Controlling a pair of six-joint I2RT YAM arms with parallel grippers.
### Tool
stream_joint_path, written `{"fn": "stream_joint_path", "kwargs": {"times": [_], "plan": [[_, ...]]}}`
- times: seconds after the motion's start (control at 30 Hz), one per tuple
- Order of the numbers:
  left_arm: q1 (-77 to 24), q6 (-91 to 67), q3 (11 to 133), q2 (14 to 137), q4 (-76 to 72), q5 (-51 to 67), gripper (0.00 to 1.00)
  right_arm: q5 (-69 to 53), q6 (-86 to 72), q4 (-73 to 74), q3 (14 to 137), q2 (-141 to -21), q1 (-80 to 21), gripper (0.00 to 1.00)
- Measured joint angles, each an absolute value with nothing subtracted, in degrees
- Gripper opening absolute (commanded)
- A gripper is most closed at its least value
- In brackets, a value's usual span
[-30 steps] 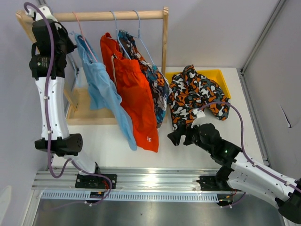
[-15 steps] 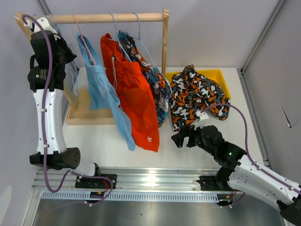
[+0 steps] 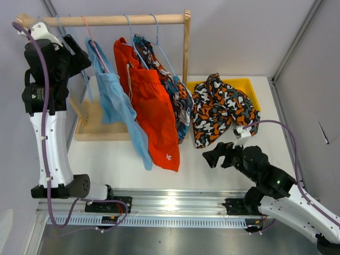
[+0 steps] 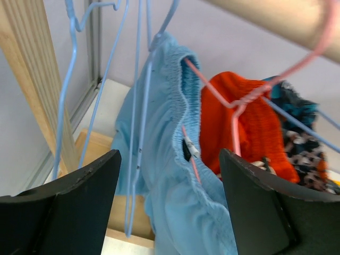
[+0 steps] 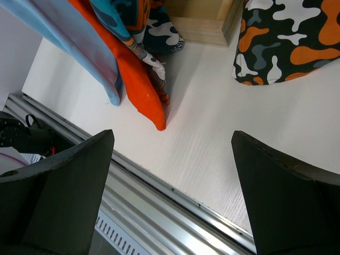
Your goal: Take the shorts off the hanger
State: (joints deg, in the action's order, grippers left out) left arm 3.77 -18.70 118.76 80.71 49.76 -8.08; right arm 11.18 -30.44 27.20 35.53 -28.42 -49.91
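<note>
Three pairs of shorts hang from the wooden rail (image 3: 122, 19): light blue shorts (image 3: 114, 101) on a pink hanger (image 4: 249, 95), red-orange shorts (image 3: 151, 114), and blue-orange patterned shorts (image 3: 179, 103). Camouflage shorts (image 3: 220, 109) lie off the rack, draped over a yellow bin (image 3: 251, 85). My left gripper (image 3: 78, 53) is open high by the rail's left end. In its wrist view the gripper (image 4: 169, 159) frames the light blue waistband (image 4: 164, 111) without touching it. My right gripper (image 3: 212, 156) is open and empty, low over the table in front of the camouflage shorts.
Empty blue wire hangers (image 4: 69, 95) hang by the left wooden post (image 4: 32, 79). The rack's wooden base tray (image 3: 98, 130) sits under the clothes. A metal rail (image 5: 159, 196) runs along the table's near edge.
My left gripper has gone from shut to open and stayed close to the light blue shorts. My right arm has pulled back toward the near right, away from the camouflage shorts.
</note>
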Motion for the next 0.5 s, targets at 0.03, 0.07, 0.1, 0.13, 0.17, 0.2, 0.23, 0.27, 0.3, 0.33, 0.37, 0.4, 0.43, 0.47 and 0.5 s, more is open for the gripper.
{"fn": "stream_joint_path", "kwargs": {"times": [0.03, 0.07, 0.1, 0.13, 0.17, 0.2, 0.23, 0.27, 0.3, 0.33, 0.37, 0.4, 0.43, 0.47, 0.5], "plan": [[3.66, -19.09, 119.22, 80.03, 49.91, -7.42, 0.77, 11.27, -30.48, 27.73, 35.62, -28.08, -49.91, 0.99], [3.57, -19.49, 119.42, 79.22, 49.89, -7.01, 0.75, 11.40, -30.52, 28.29, 35.62, -27.77, -49.91, 1.00], [3.40, -19.77, 119.44, 78.24, 49.89, -6.57, 0.73, 11.53, -30.68, 28.80, 35.64, -27.53, -49.93, 0.99], [3.16, -20.14, 119.44, 77.28, 49.93, -5.91, 0.69, 11.64, -30.74, 29.34, 35.64, -27.27, -49.93, 0.99], [2.92, -20.38, 119.44, 76.53, 49.91, -5.48, 0.66, 11.70, -30.89, 29.74, 35.68, -27.07, -49.93, 0.99], [2.52, -20.64, 119.44, 75.61, 49.87, -4.99, 0.65, 11.84, -30.98, 30.09, 35.79, -26.96, -49.95, 0.99], [2.20, -20.91, 119.42, 74.81, 49.82, -4.25, 0.65, 11.97, -31.05, 30.35, 35.92, -26.94, -49.98, 1.00], [1.85, -21.08, 119.22, 74.00, 49.56, -3.51, 0.65, 12.10, -31.09, 30.52, 36.10, -26.94, -50.02, 0.99], [1.61, -21.17, 118.85, 73.38, 49.08, -2.57, 0.65, 12.23, -31.09, 30.63, 36.23, -26.94, -50.02, 0.99], [1.39, -21.30, 118.26, 72.95, 48.47, -1.67, 0.65, 12.29, -31.11, 30.70, 36.29, -26.92, -50.04, 0.99], [1.02, -21.50, 117.69, 72.73, 48.21, -0.86, 0.65, 12.45, -31.11, 30.79, 36.32, -26.92, -50.04, 1.00], [0.43, -21.58, 117.25, 72.69, 47.99, -0.51, 0.65, 12.56, -31.18, 31.03, 36.36, -26.92, -50.04, 0.99], [-0.25, -21.61, 116.57, 72.73, 47.53, -0.08, 0.65, 12.64, -31.29, 31.24, 36.36, -26.81, -50.02, 1.00], [-0.97, -21.61, 115.96, 72.77, 47.18, 0.30, 0.64, 12.73, -31.33, 31.51, 36.38, -26.65, -50.04, 1.00], [-1.72, -21.61, 115.48, 73.12, 46.98, 0.49, 0.63, 12.80, -31.40, 31.77, 36.40, -26.44, -50.04, 1.00]]}}
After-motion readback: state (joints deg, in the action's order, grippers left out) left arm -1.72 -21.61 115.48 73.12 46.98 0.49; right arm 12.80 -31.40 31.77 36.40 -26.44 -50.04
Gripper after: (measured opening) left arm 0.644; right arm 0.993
